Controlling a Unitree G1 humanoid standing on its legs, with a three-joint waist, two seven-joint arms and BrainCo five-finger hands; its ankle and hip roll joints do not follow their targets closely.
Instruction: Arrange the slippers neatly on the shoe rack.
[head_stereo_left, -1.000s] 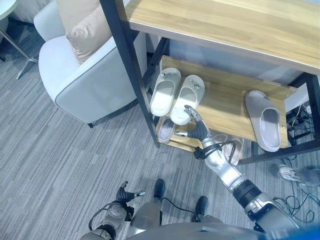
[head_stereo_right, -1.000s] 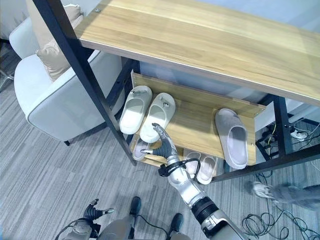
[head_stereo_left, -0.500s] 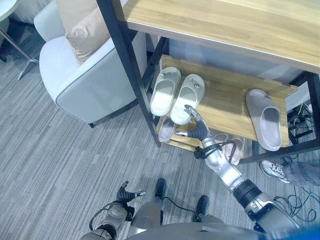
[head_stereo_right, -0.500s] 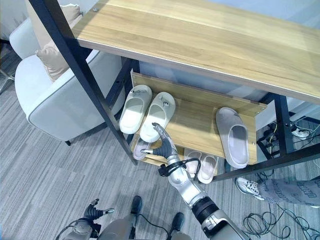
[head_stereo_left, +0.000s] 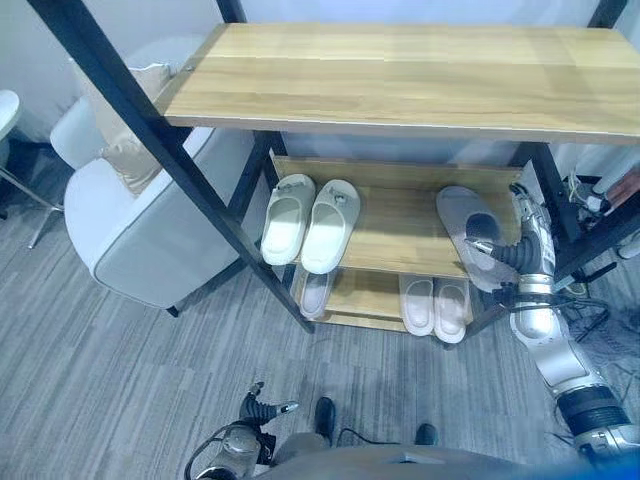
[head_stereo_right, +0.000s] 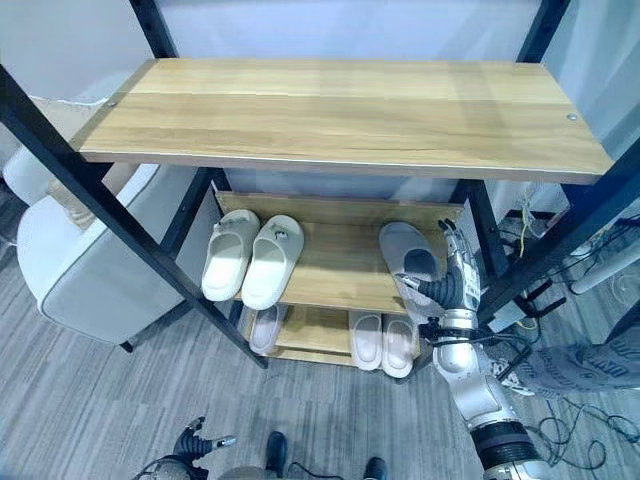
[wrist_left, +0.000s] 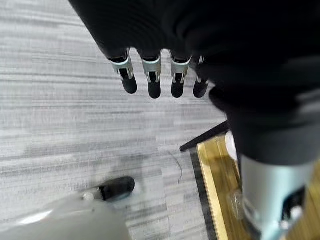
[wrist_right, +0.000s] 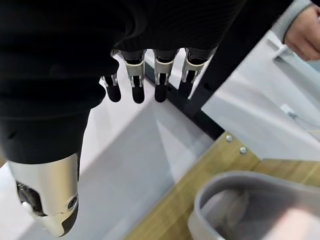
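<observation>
A pair of white slippers (head_stereo_left: 308, 214) lies side by side at the left of the rack's middle shelf (head_stereo_left: 390, 215). One grey slipper (head_stereo_left: 468, 238) lies at that shelf's right end, its opening (wrist_right: 250, 212) close in the right wrist view. My right hand (head_stereo_left: 521, 244) is open at the grey slipper's right side, fingers (wrist_right: 135, 82) straight, thumb over its edge. Whether it touches the slipper I cannot tell. More pale slippers (head_stereo_left: 434, 305) and a single one (head_stereo_left: 317, 293) rest on the bottom shelf. My left hand (head_stereo_left: 256, 408) hangs open low over the floor, fingers (wrist_left: 152, 80) straight.
The rack's black posts (head_stereo_left: 170, 160) and wide wooden top shelf (head_stereo_left: 400, 75) frame the shelves. A white armchair (head_stereo_left: 130, 235) with a beige cushion stands left of the rack. A person's hand (wrist_right: 306, 26) and trouser leg (head_stereo_right: 590, 365) show at the right.
My right hand has moved from the white pair at the shelf's left to the grey slipper at its right. The camera has turned toward the rack. The left hand stays low.
</observation>
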